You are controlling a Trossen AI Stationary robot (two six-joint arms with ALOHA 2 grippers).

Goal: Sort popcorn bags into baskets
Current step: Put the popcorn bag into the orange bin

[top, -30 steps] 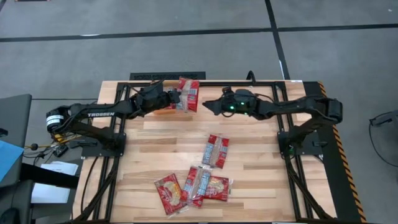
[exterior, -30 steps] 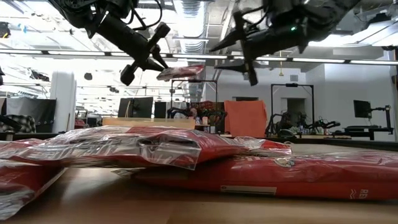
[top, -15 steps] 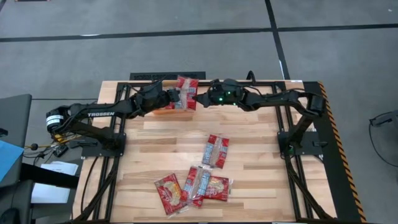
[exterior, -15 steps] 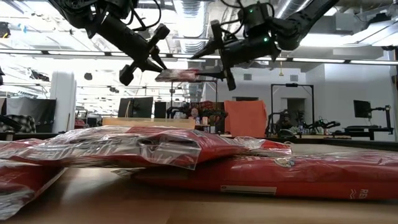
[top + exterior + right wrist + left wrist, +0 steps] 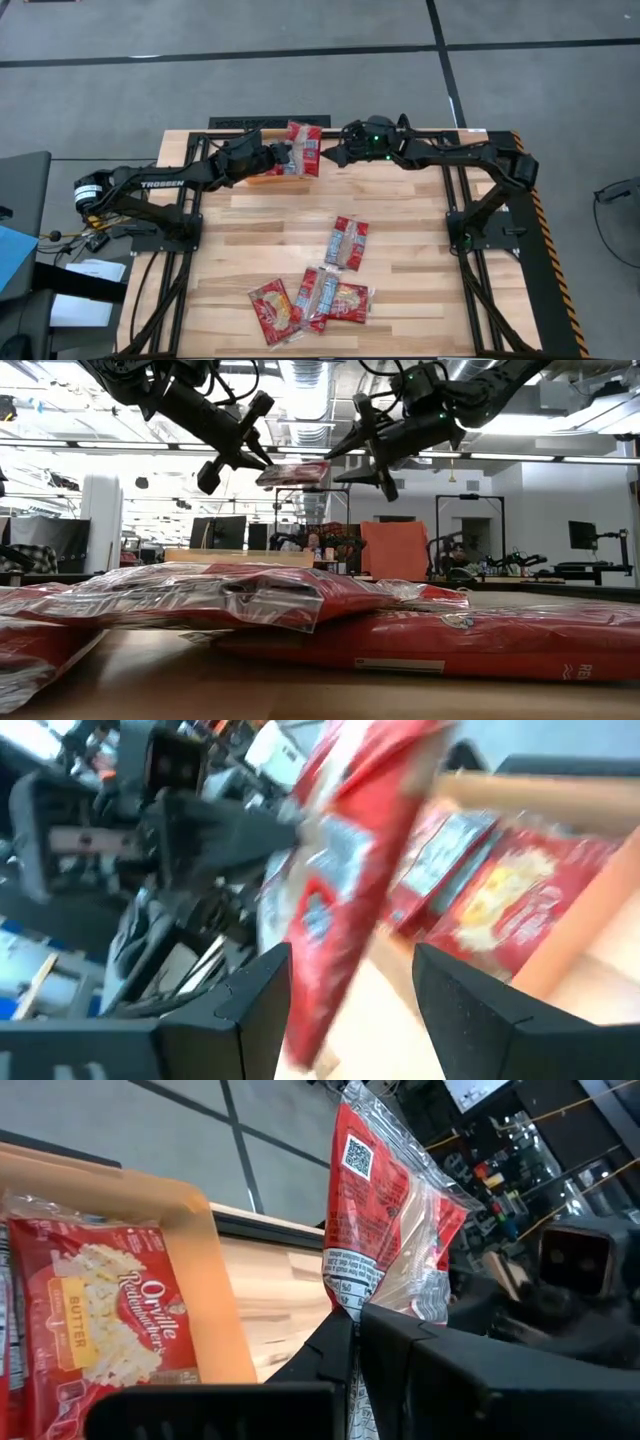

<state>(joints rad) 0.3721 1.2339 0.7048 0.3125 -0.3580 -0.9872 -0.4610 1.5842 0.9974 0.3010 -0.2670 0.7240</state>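
Note:
My left gripper (image 5: pixel 283 158) is raised near the table's far edge, shut on a red popcorn bag (image 5: pixel 304 148), which shows in the low view (image 5: pixel 292 472) high above the table. My right gripper (image 5: pixel 330 157) faces it from the right, open. In its wrist view its gripper (image 5: pixel 350 1010) has a finger on either side of the bag (image 5: pixel 345 860); I see no touch. The orange basket (image 5: pixel 215 1280) stands under my left arm with at least one packet (image 5: pixel 90 1295) lying flat in it. Only a strip of the basket (image 5: pixel 262 180) shows from above. My left gripper (image 5: pixel 352 1330) pinches the bag between its two fingers by the middle of one long side, coming level from the table's left. The bag is lifted clear and sticks out past the fingertips toward my right gripper, roughly level (image 5: pixel 292 472).
Several more red packets lie on the table: one alone at the middle (image 5: pixel 347 242) and a overlapping cluster near the near edge (image 5: pixel 310 300), which fills the low view's foreground (image 5: pixel 250 595). Bare wood lies between them and the basket.
My right gripper has travelled toward the table's left and far edge, up to the held bag, staying open and turning a little. My left gripper has kept the bag raised in about the same place.

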